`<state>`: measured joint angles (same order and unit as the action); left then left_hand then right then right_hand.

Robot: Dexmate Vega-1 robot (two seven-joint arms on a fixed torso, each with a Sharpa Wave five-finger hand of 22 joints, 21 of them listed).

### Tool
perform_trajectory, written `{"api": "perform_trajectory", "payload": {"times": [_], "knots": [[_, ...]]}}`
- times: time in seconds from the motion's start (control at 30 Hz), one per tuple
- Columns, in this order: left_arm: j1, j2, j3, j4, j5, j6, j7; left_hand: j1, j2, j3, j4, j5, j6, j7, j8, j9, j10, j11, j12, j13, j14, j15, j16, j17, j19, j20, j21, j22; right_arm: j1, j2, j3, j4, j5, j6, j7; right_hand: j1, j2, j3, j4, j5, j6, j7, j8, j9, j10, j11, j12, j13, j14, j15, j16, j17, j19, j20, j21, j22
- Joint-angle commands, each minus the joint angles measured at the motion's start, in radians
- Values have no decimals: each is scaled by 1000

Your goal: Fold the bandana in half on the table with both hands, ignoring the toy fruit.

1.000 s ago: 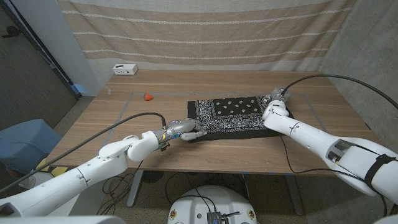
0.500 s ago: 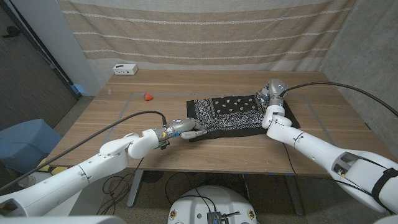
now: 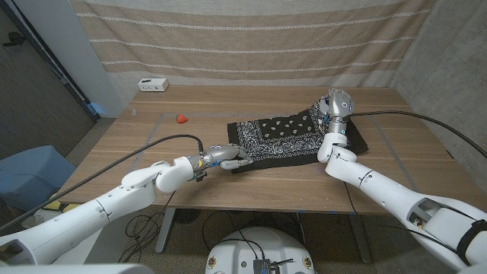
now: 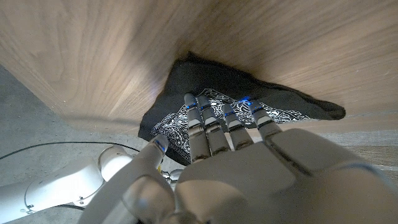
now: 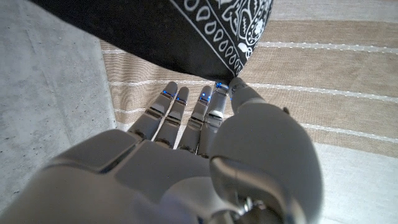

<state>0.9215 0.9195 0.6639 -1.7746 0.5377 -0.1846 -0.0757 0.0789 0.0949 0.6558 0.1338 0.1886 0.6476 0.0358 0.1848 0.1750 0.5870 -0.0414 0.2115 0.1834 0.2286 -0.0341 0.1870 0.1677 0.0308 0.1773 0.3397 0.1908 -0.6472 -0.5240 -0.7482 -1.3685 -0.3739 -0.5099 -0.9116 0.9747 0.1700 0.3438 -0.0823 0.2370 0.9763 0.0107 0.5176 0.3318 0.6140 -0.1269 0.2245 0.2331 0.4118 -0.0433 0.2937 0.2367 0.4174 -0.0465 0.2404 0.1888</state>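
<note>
The black bandana (image 3: pixel 285 138) with white paisley print lies on the wooden table (image 3: pixel 152 144), right of the middle. My right hand (image 3: pixel 335 103) is raised over its right end and pinches a corner, so that side lifts off the wood. In the right wrist view the thumb and a fingertip (image 5: pixel 239 89) pinch the bandana (image 5: pixel 186 31). My left hand (image 3: pixel 230 158) is at the near left corner. In the left wrist view its fingers (image 4: pixel 214 121) lie on the bandana (image 4: pixel 273 102), with the thumb on top of the cloth.
A small red toy fruit (image 3: pixel 182 118) sits on the table left of the bandana. A white box (image 3: pixel 153 84) stands at the far left corner. A striped curtain (image 3: pixel 251 38) hangs behind the table. Bare wood shows along the near edge.
My right hand has risen and carried the bandana's right corner up off the table. The left hand has stayed at the near left corner.
</note>
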Motion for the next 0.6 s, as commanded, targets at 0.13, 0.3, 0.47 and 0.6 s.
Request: {"api": "perform_trajectory", "payload": {"times": [0.13,0.3,0.47,0.6], "knots": [[-20,-7,9,17,5,-27,-7,-9,8,3,7,4,1,-4,5,4,6,-5,5,4,3,-8,-3,2,3,5,-2,2,-70,-11,28,-249,-40,-107,115,-13,-2,0,15,11,-14,-7,21,26,-24,-2,-10,9,-36,-159,-19,5,-30,-19,-11,2],[-19,-8,10,16,9,-32,-5,-10,9,4,7,5,-2,-4,4,4,5,-12,3,5,3,-10,-4,2,3,5,-3,2,-87,-8,45,-315,-25,-114,160,-16,-3,-3,19,13,-20,-13,31,37,-35,2,-14,13,-64,-156,-32,7,-47,-13,-16,2],[-19,-8,12,12,16,-37,-3,-11,10,5,6,5,-1,-6,4,4,4,-10,2,5,2,-9,-4,2,4,5,-4,2,-105,-2,67,-370,4,-101,199,-22,0,-9,26,16,-27,-10,42,51,-51,11,-19,16,-93,-152,-40,14,-70,-3,-24,1],[-19,-9,13,6,23,-37,-7,-11,11,6,6,5,-2,-7,4,4,6,-11,2,5,3,-10,-4,2,5,4,-5,2,-121,5,89,-412,42,-82,231,-21,1,-12,27,16,-33,-9,47,58,-55,18,-20,18,-107,-149,-43,18,-78,3,-26,1]]}}
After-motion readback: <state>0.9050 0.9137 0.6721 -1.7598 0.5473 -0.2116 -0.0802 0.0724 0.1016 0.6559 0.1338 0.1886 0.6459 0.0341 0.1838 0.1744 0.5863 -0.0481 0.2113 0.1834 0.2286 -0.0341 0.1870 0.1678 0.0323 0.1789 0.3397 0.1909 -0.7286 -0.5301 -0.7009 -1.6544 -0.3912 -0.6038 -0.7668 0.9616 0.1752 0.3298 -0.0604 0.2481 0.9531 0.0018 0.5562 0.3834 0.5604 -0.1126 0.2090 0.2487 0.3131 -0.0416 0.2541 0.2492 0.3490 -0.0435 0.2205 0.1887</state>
